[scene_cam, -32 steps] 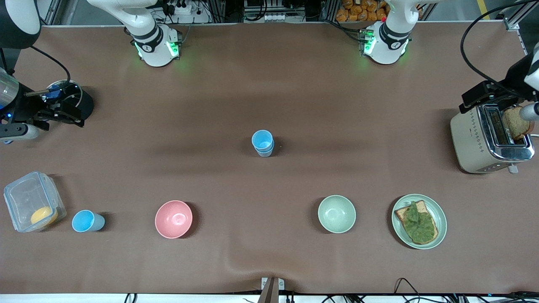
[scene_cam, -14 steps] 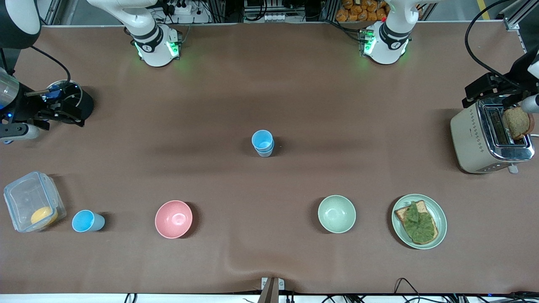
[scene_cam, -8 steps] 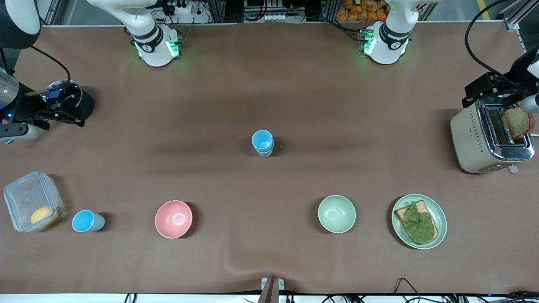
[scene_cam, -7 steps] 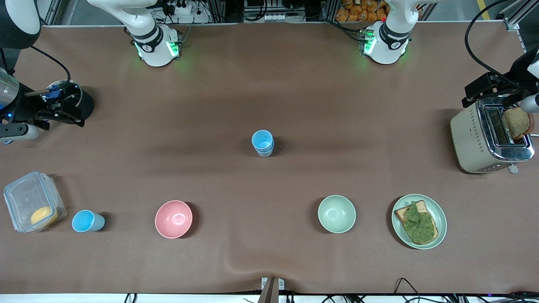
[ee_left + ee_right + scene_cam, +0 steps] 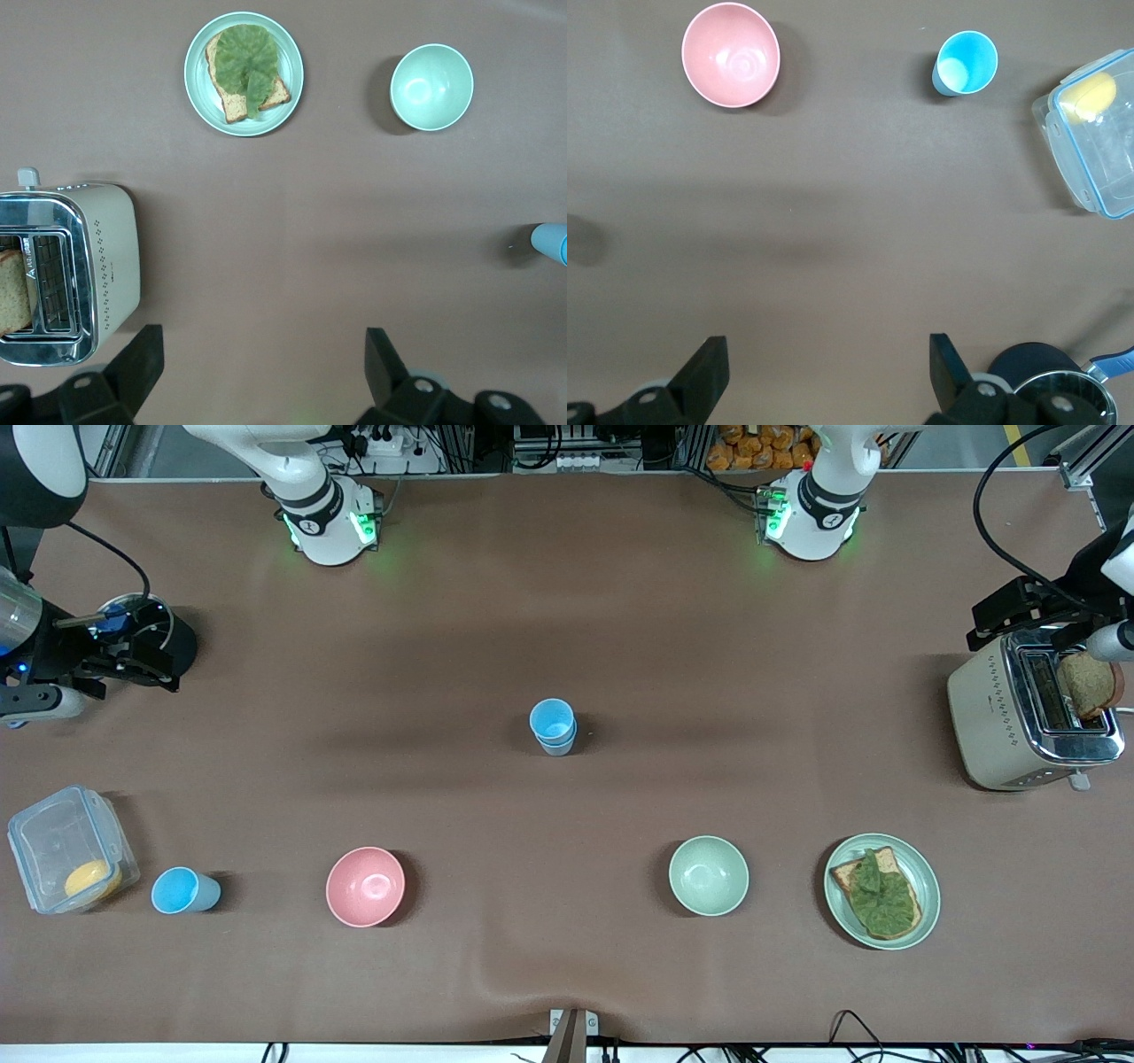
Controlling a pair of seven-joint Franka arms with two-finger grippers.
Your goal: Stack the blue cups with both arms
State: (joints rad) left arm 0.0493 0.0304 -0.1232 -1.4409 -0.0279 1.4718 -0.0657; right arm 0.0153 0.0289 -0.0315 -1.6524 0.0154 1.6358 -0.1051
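A stack of blue cups (image 5: 553, 726) stands upright at the table's middle; its edge shows in the left wrist view (image 5: 551, 243). A single blue cup (image 5: 182, 891) stands upright near the front camera at the right arm's end, between a clear container and a pink bowl; it also shows in the right wrist view (image 5: 966, 62). My left gripper (image 5: 1028, 624) is open and empty, up in the air over the toaster's side (image 5: 264, 354). My right gripper (image 5: 124, 662) is open and empty, up in the air beside a black pot (image 5: 828, 354).
A clear container (image 5: 69, 859) with a yellow piece, a pink bowl (image 5: 365, 886), a pale green bowl (image 5: 708, 875) and a plate with toast and lettuce (image 5: 881, 890) line the side near the camera. A toaster (image 5: 1032, 713) holds bread. A black pot (image 5: 168, 642) stands at the right arm's end.
The left arm's hand has shifted slightly over the toaster. The right arm and the cups have not moved.
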